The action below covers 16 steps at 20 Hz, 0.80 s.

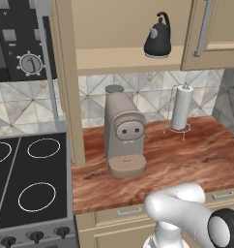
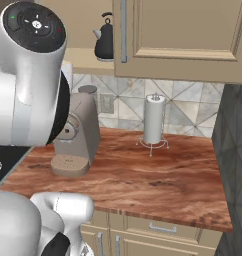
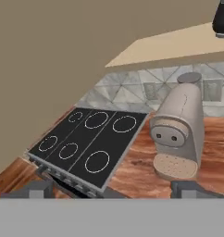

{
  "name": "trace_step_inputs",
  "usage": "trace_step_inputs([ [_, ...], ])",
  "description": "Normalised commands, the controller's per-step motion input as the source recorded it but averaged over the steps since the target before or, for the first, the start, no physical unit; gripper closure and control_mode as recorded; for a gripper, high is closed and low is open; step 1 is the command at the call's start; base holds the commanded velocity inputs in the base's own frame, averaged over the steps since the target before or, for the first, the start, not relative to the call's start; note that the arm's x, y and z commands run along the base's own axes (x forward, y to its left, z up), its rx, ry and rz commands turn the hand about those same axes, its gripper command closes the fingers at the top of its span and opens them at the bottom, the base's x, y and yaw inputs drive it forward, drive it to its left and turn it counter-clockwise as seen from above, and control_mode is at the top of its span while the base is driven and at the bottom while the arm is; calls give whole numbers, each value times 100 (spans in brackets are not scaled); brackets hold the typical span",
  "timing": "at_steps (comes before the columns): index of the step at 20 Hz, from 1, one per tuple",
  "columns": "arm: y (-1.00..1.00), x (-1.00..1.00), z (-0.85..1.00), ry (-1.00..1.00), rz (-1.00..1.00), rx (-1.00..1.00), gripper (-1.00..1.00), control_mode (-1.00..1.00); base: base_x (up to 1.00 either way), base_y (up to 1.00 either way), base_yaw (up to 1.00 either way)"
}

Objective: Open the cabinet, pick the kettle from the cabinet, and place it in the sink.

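Bench (image 1: pixel 196 160) of reddish wood runs across my left base view, its left edge meeting the black stovetop (image 1: pixel 29 179) with white rings. Above it hangs the cabinet (image 2: pixel 188 40), beige with recessed panels; I see its left door swung open edge-on at the stovetop side, while the right door with its silver bar handle (image 1: pixel 202 29) stands closed over the right part of the bench. On the tan inner shelf (image 1: pixel 124 58) sits the kettle (image 1: pixel 158 38), glossy black, upright, near the shelf's right end just beside the closed door's edge. Below it, a tall taupe coffee machine (image 1: pixel 123 135) stands on the bench toward the left edge, set back from the front edge. A white paper towel roll (image 1: pixel 182 107) on a wire stand sits at the back of the bench by the tiled wall, well apart from the machine. In my hand view the pincer (image 3: pixel 111 190) has its two dark tips spread wide, released, holding nothing, with stovetop and coffee machine between and beyond them.
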Motion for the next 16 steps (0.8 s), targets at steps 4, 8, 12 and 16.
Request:
trace_step_inputs([
  [4, -31, 11, 8, -24, -8, -14, -100, -100, 0, 0, 0],
  [8, -23, 19, 11, -16, -12, -11, -100, -100, 0, 0, 0],
  [12, -20, 26, 11, -11, -13, -7, -100, -100, 0, 0, 0],
  [16, -18, 30, 9, -3, -19, -4, -100, -100, 0, 0, 0],
])
